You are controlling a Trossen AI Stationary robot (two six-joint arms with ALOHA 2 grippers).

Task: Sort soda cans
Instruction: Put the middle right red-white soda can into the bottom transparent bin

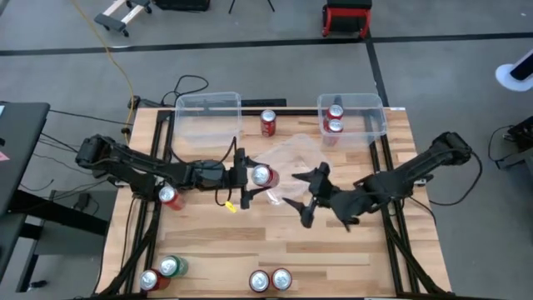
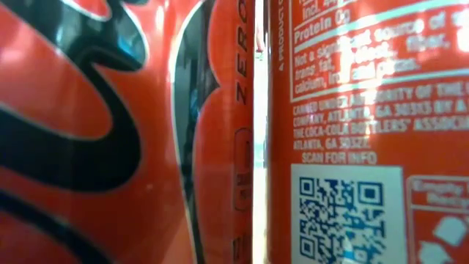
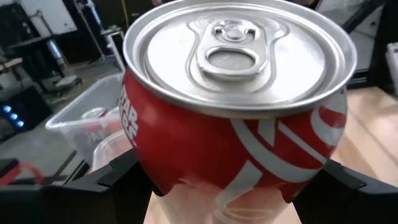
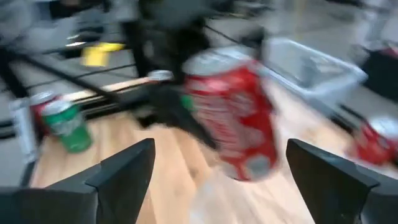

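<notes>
A red soda can (image 1: 263, 175) with a silver top (image 3: 239, 50) sits between the fingers of my left gripper (image 1: 250, 177) at mid table, and the gripper is shut on it. My right gripper (image 1: 298, 196) is just right of the can and open, with its fingers (image 4: 124, 168) wide apart and nothing between them. The right wrist view shows the same can (image 4: 233, 112) ahead of that gripper. Other soda cans stand on their bases: one red (image 1: 268, 122) between the bins, one red (image 1: 169, 197) under the left arm, and a green (image 1: 171, 267) among reds at the near edge. My left gripper pinches the can's red body (image 3: 149, 168) between its two fingers, on opposite sides below the shoulder. The fingers come about level from the table's left. The can is top up and a little tilted, and in the right wrist view its base (image 4: 249, 169) looks clear of the table.
Two clear bins stand at the far edge: the left one (image 1: 208, 108) and the right one (image 1: 375, 121), which holds two red cans (image 1: 334, 118). Crumpled clear plastic (image 1: 291, 158) lies by the held can. Two red cans (image 2: 110, 132) at the near edge fill the low view.
</notes>
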